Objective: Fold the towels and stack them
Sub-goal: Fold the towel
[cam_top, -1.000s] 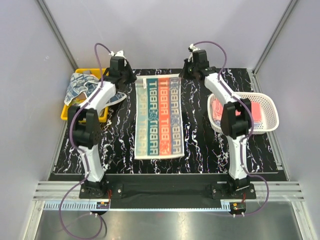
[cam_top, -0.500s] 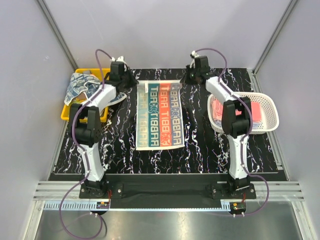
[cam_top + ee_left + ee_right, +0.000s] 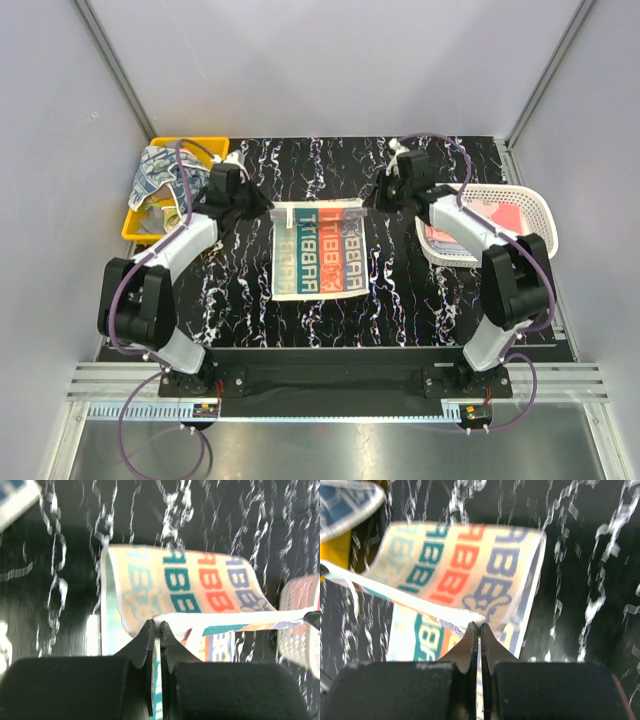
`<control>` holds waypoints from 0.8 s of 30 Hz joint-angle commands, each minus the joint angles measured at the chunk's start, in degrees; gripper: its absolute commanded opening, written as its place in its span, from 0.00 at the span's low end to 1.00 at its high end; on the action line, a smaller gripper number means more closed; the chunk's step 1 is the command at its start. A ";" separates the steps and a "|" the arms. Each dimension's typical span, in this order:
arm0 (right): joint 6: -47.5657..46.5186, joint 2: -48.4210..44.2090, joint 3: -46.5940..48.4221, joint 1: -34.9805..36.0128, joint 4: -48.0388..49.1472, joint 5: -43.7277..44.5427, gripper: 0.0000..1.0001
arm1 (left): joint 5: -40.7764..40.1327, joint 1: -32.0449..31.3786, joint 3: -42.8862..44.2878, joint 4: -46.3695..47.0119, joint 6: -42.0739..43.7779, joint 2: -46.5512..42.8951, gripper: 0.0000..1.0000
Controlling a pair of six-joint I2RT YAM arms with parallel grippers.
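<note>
In the top view, the lettered towel [image 3: 318, 252] is seen at the middle of the black marbled table [image 3: 410, 295], between the two arms. Its far edge is held raised and stretched from left to right. The far-left corner is pinched by the left gripper [image 3: 270, 212] and the far-right corner by the right gripper [image 3: 368, 204], while the near part is laid flat on the table. A blue-patterned towel [image 3: 160, 172] is draped over the yellow bin [image 3: 195, 144] at the far left. A pink towel [image 3: 502, 216] is seen in the mesh basket [image 3: 535, 240] at the right.

In the left wrist view, the left gripper [image 3: 156, 625] is clamped on the corner of the lettered towel [image 3: 200, 582], with only thin fabric between the tips. From there the pale edge is drawn taut towards the right. The rest of the towel is seen beyond the fingers, curving down to the table.

In the right wrist view, the right gripper [image 3: 480, 626] is likewise closed tight on the other corner of the lettered towel [image 3: 470, 555]. The taut edge is led off to the left, and the lettered face is spread beyond the tips. The blue-patterned towel [image 3: 342, 500] is glimpsed at the upper left.
</note>
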 commanded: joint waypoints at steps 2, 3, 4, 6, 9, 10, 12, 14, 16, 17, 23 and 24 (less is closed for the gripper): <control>1.10 -5.74 -7.72 1.67 2.27 2.86 0.00 | -3.04 -1.15 -7.25 1.35 -0.74 -5.55 0.00; 1.46 -6.35 -9.82 2.02 2.45 2.68 0.00 | -3.13 -1.42 -8.48 1.53 -0.74 -7.03 0.00; 1.81 -7.40 -10.79 2.29 2.63 2.42 0.00 | -3.39 -1.68 -10.32 1.53 -1.00 -7.92 0.00; 1.99 -8.29 -13.16 3.34 2.81 3.12 0.00 | -3.04 -2.30 -12.18 2.32 -1.09 -10.11 0.00; 2.43 -10.05 -15.54 4.31 2.98 4.09 0.00 | -3.48 -3.35 -14.47 2.15 -0.92 -11.79 0.00; 2.77 -10.57 -15.98 4.49 3.07 4.09 0.00 | -3.56 -3.61 -14.99 2.23 -0.83 -12.93 0.00; 2.95 -11.10 -17.12 4.84 3.07 4.26 0.00 | -3.92 -4.23 -15.96 1.80 -0.65 -13.64 0.00; 3.22 -11.90 -17.92 5.45 3.24 4.87 0.00 | -4.18 -4.49 -16.58 1.62 -0.56 -14.87 0.00; 3.48 -12.51 -19.06 5.72 3.42 5.14 0.00 | -4.01 -4.93 -17.37 1.09 -0.30 -15.92 0.00; 3.57 -12.77 -19.41 5.81 3.33 5.40 0.00 | -4.18 -5.20 -17.63 0.92 -0.13 -16.36 0.00; 3.92 -15.32 -20.56 6.16 2.46 5.93 0.00 | -5.41 -6.34 -19.13 -1.01 0.23 -20.66 0.00; 3.83 -15.76 -20.56 6.33 2.28 6.11 0.00 | -5.41 -6.43 -19.22 -1.37 0.40 -20.93 0.00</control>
